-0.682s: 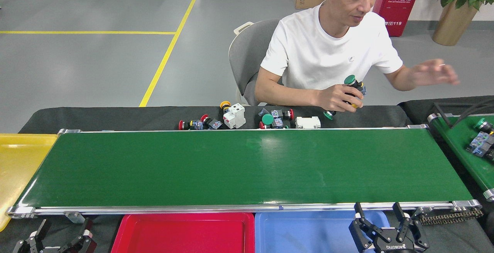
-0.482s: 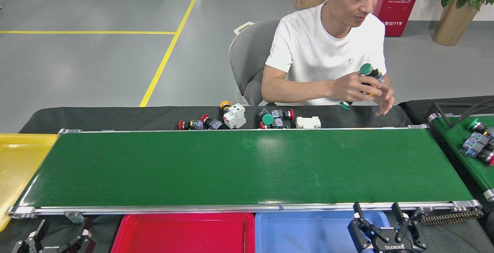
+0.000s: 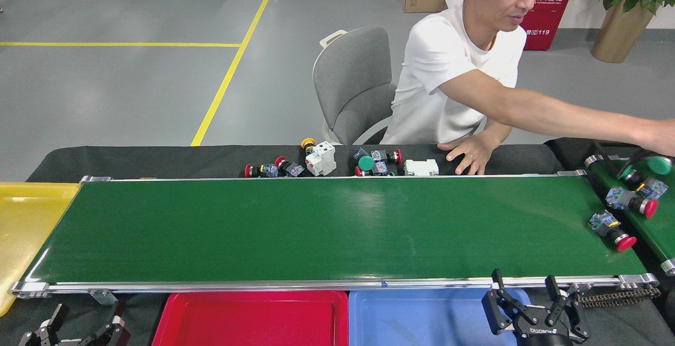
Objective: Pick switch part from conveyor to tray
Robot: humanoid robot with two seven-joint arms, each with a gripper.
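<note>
On conveyor (image 3: 327, 224) far right: switch part (image 3: 611, 228) | right claw (image 3: 530, 292) wide, nearby

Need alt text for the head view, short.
A red-capped switch part lies at the right end of the green conveyor. Both grippers, left and right, wait open below it, the right over a blue tray.

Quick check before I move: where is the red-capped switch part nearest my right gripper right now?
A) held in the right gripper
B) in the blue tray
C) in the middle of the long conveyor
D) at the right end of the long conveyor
D: the red-capped switch part lies at the right end of the conveyor, while the right gripper hangs open and empty over the blue tray.
</note>
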